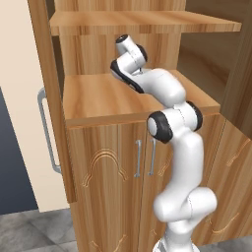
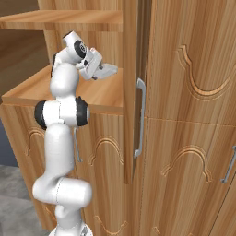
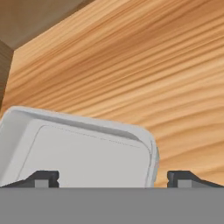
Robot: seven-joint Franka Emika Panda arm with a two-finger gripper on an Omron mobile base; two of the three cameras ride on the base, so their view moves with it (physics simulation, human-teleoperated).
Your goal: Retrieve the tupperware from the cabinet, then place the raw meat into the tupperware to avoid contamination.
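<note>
The tupperware, a pale see-through box with rounded corners, lies on the wooden shelf inside the open cabinet. In the hand view it sits just beyond my gripper, whose jaws are open. The right fingertip stands clear of the box's right edge, while the left one overlaps its front. From the right base view my gripper reaches low over the shelf toward the right. The raw meat is out of view.
The cabinet's left door stands swung open, its silver bar handle facing out. A second shelf lies close above the hand. Another door edge with a handle stands right of the gripper. Closed lower doors sit below.
</note>
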